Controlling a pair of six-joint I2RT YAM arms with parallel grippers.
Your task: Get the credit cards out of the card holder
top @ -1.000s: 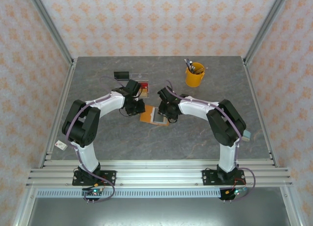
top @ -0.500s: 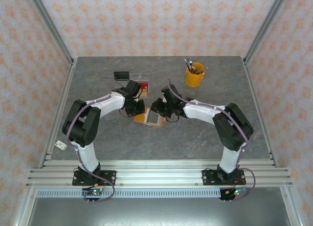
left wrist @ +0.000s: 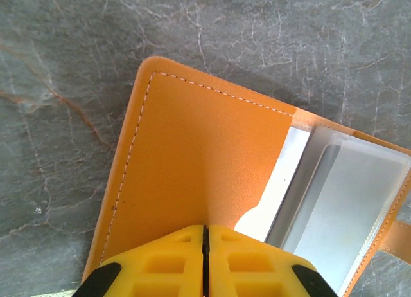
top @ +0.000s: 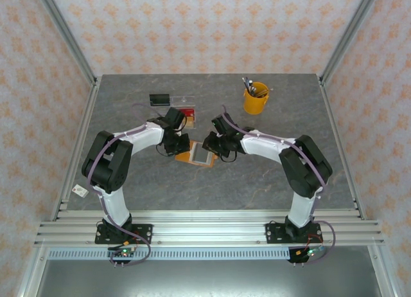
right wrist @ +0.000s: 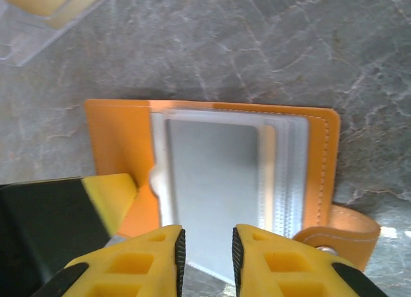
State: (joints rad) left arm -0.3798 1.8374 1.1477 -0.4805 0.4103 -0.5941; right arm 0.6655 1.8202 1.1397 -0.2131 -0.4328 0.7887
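Note:
The orange card holder lies open on the table between my two grippers. My left gripper is nearly shut, its tips pressed down on the holder's orange pocket flap. A white credit card edge peeks from that pocket's notch. Beside it lies the grey-blue inner panel under clear sleeves. My right gripper hovers over that grey panel at its near edge, jaws a narrow gap apart with nothing clamped. The left gripper's finger shows beside it on the orange flap.
A clear acrylic tray with a red card stands just behind the holder; its corner shows in the right wrist view. A black item lies back left, a yellow cup of pens back right. The holder's snap strap sticks out sideways.
The right gripper has swung left over the card holder, and the holder has slid a little to the left. The left gripper's jaws have closed a little.

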